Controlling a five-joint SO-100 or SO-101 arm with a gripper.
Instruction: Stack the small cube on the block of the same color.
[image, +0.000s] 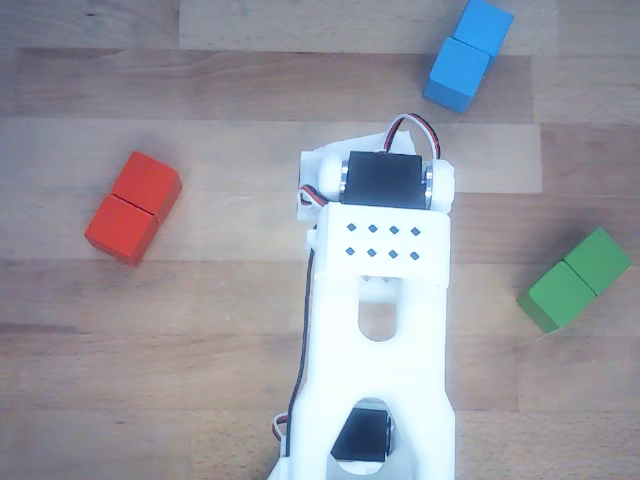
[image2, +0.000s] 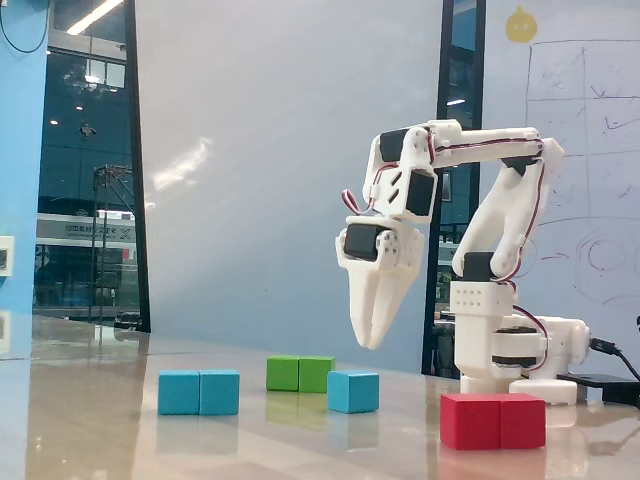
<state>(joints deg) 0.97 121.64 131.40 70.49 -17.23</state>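
In the fixed view the small light-blue cube (image2: 353, 391) sits on the wooden table, right of the light-blue oblong block (image2: 199, 392) and apart from it. My gripper (image2: 372, 343) hangs point-down just above the cube and slightly to its right, without touching it. Its fingers are closed together and hold nothing. In the other view the blue block (image: 468, 55) lies at the top right. The white arm (image: 385, 300) fills the middle there, and the small cube is hidden under it.
A red oblong block (image2: 493, 421) lies near the front right, and at the left in the other view (image: 133, 207). A green oblong block (image2: 300, 373) lies behind the cube, and at the right in the other view (image: 575, 279). The arm's base (image2: 505, 345) stands at the right.
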